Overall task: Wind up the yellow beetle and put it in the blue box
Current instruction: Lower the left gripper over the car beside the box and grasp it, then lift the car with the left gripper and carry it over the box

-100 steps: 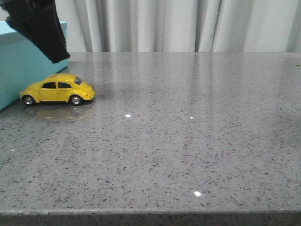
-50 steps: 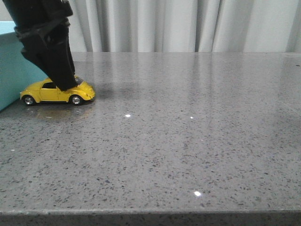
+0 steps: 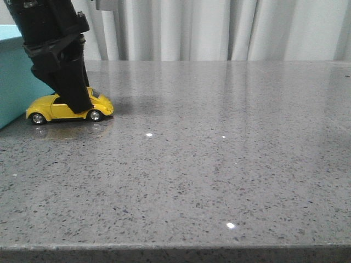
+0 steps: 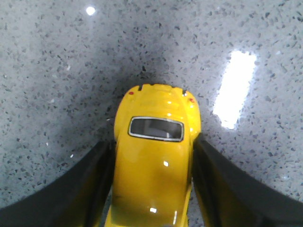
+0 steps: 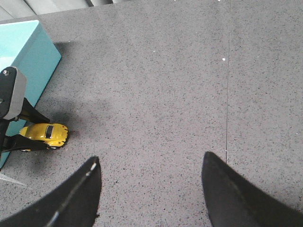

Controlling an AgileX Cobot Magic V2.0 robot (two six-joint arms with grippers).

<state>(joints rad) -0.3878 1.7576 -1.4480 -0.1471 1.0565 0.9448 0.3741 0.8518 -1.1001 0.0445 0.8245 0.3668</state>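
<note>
With the large light turquoise-blue box [image 3: 16, 76] just behind it, the left claw [image 3: 77, 104] straddles the one small glossy yellow toy beetle [image 3: 98, 107] on the speckled grey worktop [image 3: 219, 164], fingers against both flanks, likely gripping for wind-up. One box. Right claw [image 5: 149, 189]: open, empty, well apart.

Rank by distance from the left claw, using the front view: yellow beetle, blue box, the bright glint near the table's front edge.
1. yellow beetle – between the left claw fingers, on the table's left.
2. blue box – just behind and left of the beetle, at the frame's left edge.
3. bright glint – far off, right of centre near the table's front edge.
</note>
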